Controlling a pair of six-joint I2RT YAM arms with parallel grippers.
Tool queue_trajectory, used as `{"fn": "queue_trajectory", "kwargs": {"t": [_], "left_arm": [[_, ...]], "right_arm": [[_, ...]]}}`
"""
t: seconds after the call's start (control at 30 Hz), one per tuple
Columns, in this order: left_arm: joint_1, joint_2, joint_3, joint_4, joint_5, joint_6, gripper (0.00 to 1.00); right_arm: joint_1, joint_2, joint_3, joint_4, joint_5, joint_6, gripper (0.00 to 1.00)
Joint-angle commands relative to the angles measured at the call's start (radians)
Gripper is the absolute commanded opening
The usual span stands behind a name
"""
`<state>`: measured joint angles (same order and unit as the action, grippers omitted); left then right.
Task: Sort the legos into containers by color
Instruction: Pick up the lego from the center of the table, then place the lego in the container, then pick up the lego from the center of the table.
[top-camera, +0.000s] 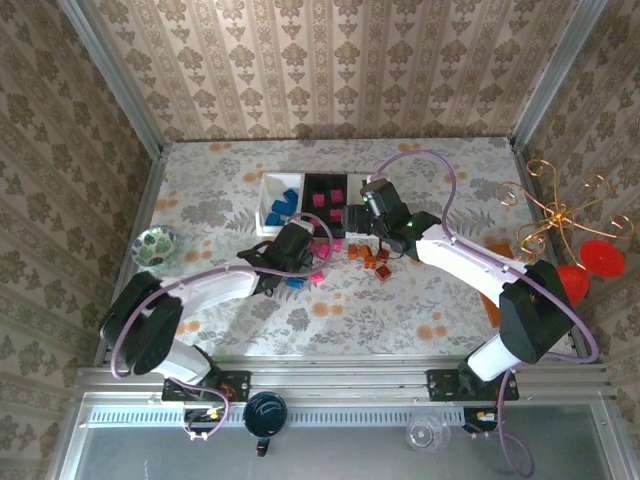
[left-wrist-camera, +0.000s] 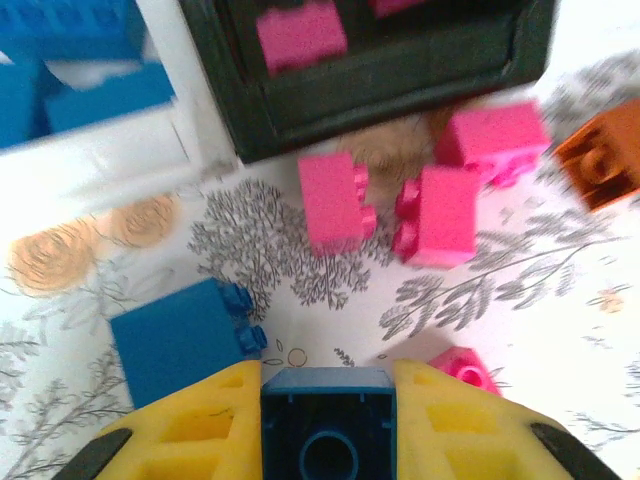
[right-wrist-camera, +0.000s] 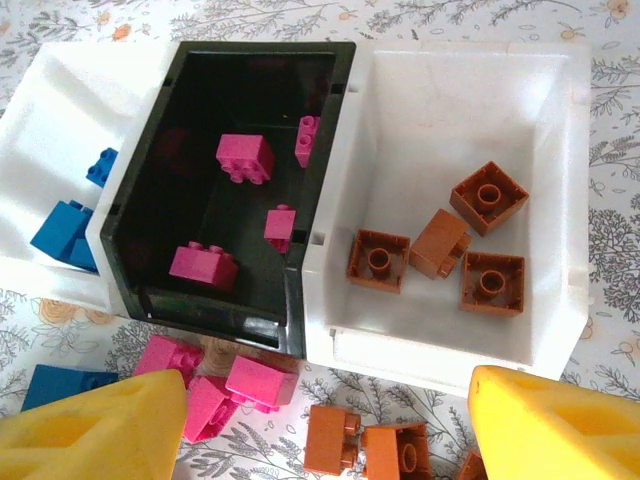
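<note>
The left fingers (left-wrist-camera: 180, 440) were clamped on a blue brick (left-wrist-camera: 328, 425), its white tray of blues (left-wrist-camera: 110, 165) lying toward that wrist frame's upper left, nearer this arm, while the right fingers (right-wrist-camera: 90, 430) gaped empty.

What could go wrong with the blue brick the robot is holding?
The blue brick in the left gripper could slip and fall among the loose pink bricks. The black tray sits right beside the white tray with the blues, so it might land in the wrong one. The right gripper hovers close by, so the arms might bump.
</note>
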<state>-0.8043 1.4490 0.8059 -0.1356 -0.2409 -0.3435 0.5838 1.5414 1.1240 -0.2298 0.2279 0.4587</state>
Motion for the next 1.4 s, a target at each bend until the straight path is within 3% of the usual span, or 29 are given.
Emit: {"fn": "queue_trajectory", "kwargs": {"t": [0.0,0.17,0.33,0.53,0.77,1.0,1.13,1.23,1.37], "left_arm": [[0.016,-0.085,0.044,-0.052,-0.022,-0.01,0.26],[0.144,-0.085,0.12,-0.04,-0.025,0.018,0.26],[0.28,0.048,0.241,0.035,0.008,0.039,0.25],[0.327,0.246,0.42,0.047,0.041,0.061,0.28],[0.38,0.342,0.543,0.012,0.1,0.037,0.55],[0.354,0.15,0.421,0.081,0.18,-0.031,0.81],[0.26,-0.04,0.238,0.146,0.19,-0.077,0.93],[0.179,-0.164,0.105,0.165,0.164,-0.099,1.0],[0.105,-0.293,-0.055,0.165,0.134,-0.125,1.0]], "right_arm": [[-0.007,-0.035,-0.018,0.014,0.004,0.026,0.76],[-0.009,-0.055,-0.04,0.017,0.002,0.031,0.76],[-0.009,-0.079,-0.062,0.015,-0.002,0.035,0.76],[-0.007,-0.114,-0.102,0.006,-0.029,0.052,0.76],[0.021,-0.144,-0.165,-0.008,-0.091,0.061,0.78],[0.102,-0.143,-0.197,-0.036,-0.07,0.068,0.79],[0.106,-0.126,-0.249,-0.033,-0.034,0.097,0.78],[0.106,-0.091,-0.251,-0.086,0.017,0.12,0.76],[0.099,-0.066,-0.291,-0.101,0.049,0.144,0.75]]}}
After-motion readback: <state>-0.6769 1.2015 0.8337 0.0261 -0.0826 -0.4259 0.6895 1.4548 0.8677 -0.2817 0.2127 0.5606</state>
